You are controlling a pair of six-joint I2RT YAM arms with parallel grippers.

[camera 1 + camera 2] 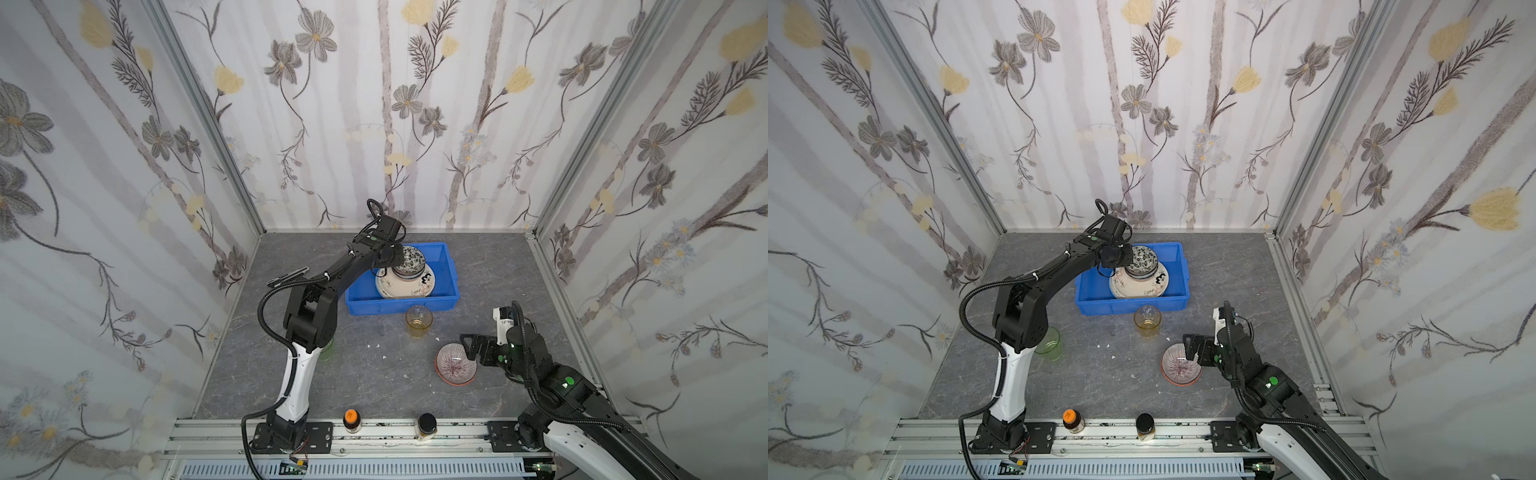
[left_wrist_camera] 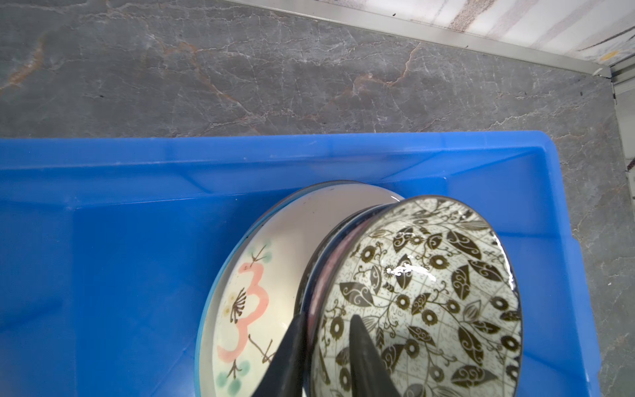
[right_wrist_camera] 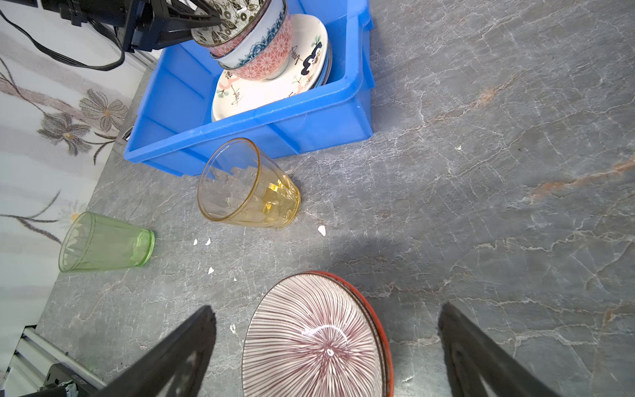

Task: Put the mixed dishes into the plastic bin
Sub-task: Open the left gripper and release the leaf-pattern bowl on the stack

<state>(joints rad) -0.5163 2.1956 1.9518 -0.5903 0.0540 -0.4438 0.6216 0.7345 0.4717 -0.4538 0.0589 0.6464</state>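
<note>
The bin (image 1: 399, 305) already holds stacked plates (image 1: 405, 286) and a floral bowl (image 3: 261, 58). The left gripper (image 2: 328, 318), jaws slightly apart, straddles the rim of the leaf bowl (image 2: 429, 292) on top. Left outside: the striped bowl (image 3: 316, 347) under the wide-open right gripper (image 3: 326, 307), with the amber tumbler (image 3: 247, 185) and green tumbler (image 3: 103, 242) beyond it.

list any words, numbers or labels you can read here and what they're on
"3", pink, on the cream plate in the blue bin.
"3", black, probably, on the same plate.
Brown script on that plate: unreadable.
Black mark on the orange jar lid: too small to read.
</note>
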